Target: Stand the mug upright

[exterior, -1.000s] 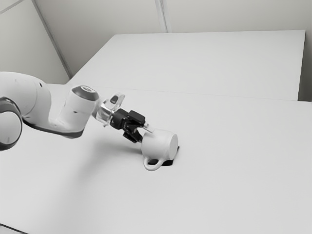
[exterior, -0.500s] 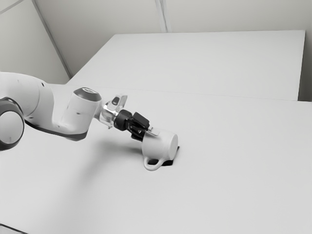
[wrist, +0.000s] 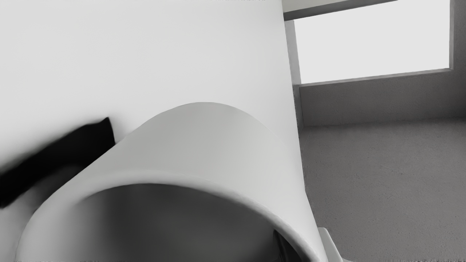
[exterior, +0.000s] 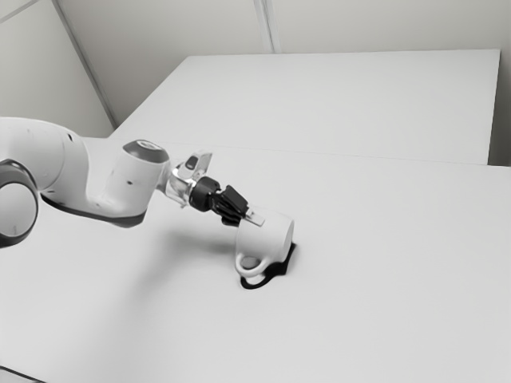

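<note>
A black two-finger robotic tool (exterior: 249,219) is pinching the wall of a plain white, glossy-looking mug (exterior: 266,235) over a smooth white counter (exterior: 375,279), one finger reaching inside the mouth and the other pressing from outside. The mug is lying nearly sideways in that hold, its mouth facing the tool and its base pointing toward the exterior view's right, while its rounded white handle (exterior: 240,267) is hanging on the near side. A black shadow (exterior: 278,270) is spreading beneath and standing partly apart from the handle, so the mug is probably hovering just off the counter. The righting appears to be in hand, with the mug not yet standing; the next move is calling for a turn that is bringing the base down and the mouth up (a thin grip on one wall, so slipping or swinging is a risk), then a gentle lowering before any release. Bare counter is stretching toward the exterior view's right and into its foreground, leaving room for the base to swing. In the wrist view, the counter's straight edge (wrist: 291,69) is running past the mug, though how near it is lying is hard to tell.
</note>
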Available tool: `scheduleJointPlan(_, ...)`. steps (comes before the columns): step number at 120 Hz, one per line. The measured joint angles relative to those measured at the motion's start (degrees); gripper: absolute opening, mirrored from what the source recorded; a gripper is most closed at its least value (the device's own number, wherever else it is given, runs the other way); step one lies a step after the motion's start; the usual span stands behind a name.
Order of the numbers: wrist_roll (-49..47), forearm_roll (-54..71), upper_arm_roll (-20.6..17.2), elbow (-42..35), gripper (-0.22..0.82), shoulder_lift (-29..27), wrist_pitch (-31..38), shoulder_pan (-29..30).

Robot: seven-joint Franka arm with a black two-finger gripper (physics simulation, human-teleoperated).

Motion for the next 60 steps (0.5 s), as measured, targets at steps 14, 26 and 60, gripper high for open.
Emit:
scheduleJointPlan(14, 0.2, 0.9, 0.0, 0.0, -0.15, -1.9, 0.7, -0.2)
scheduleJointPlan(26, 0.1, 4.6, 0.0, 0.1, -0.16, -4.2, 3.2, -1.7)
scheduleJointPlan(60, -6.2, 31.1, -0.7, -2.3, -0.17, -12.3, 16.5, -9.3)
